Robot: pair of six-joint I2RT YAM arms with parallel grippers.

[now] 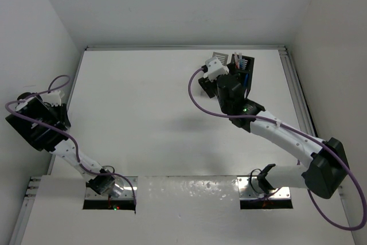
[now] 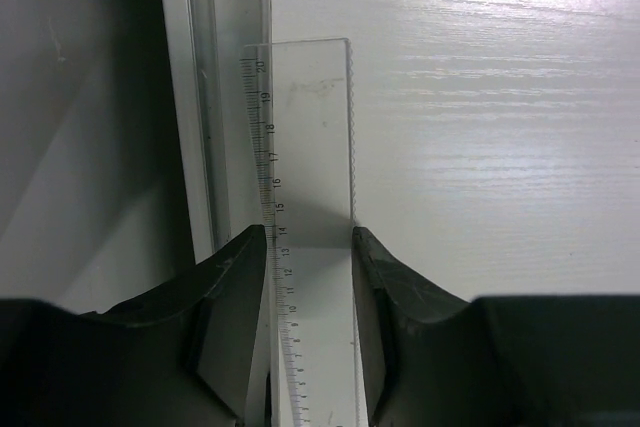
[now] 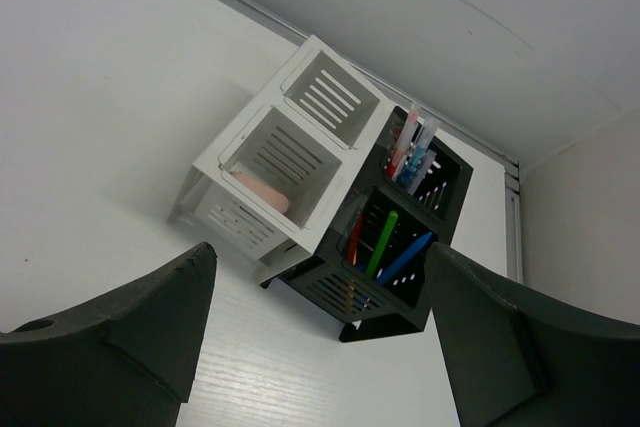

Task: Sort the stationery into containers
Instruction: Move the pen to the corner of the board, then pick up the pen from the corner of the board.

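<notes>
The clear ruler (image 2: pixel 310 137) is held pinched across its width in the left gripper (image 2: pixel 312 247), far from the white container (image 3: pixel 225 212) and black container (image 3: pixel 345 297) below the wide-spread right gripper (image 3: pixel 318 252), so it may be twisted loose in transit; only scale numerals can be read.

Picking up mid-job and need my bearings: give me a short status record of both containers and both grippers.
white container: pink eraser in one compartment, other looks empty
black container: red, green, blue pens in one compartment, more items in the other
left gripper: shut on clear ruler, by the table's left edge
right gripper: open, empty, above both containers
</notes>
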